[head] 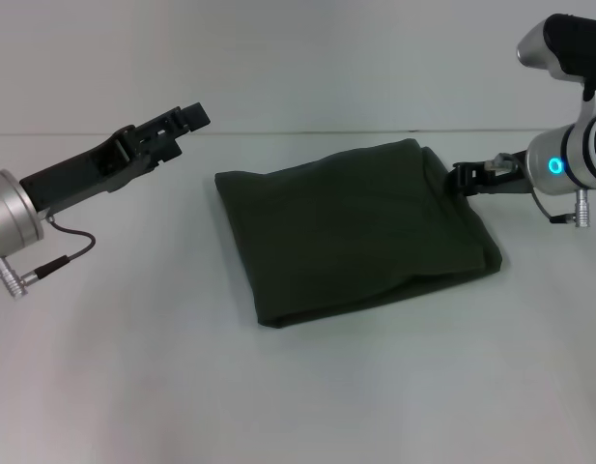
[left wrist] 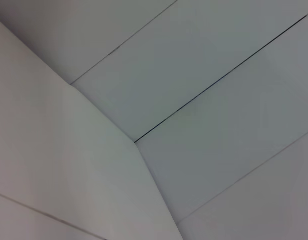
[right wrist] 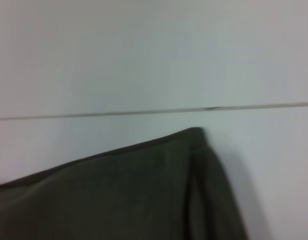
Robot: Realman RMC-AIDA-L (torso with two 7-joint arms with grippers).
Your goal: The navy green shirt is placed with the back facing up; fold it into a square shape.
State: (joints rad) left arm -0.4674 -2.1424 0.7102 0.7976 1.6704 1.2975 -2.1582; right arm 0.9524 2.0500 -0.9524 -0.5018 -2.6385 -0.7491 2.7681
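The navy green shirt [head: 355, 227] lies on the white table [head: 124, 377] folded into a roughly square bundle, plain side up, with layered edges along its right side. My right gripper [head: 459, 180] is at the shirt's upper right edge, touching or almost touching the cloth. The right wrist view shows a corner of the shirt [right wrist: 144, 195] against the table. My left gripper [head: 193, 117] is raised off the table to the left of the shirt, well clear of it and pointing toward the back. Its wrist view shows only pale panels.
The bare white table surface [head: 298, 406] surrounds the shirt. The table's back edge meets a pale wall [head: 298, 58] behind.
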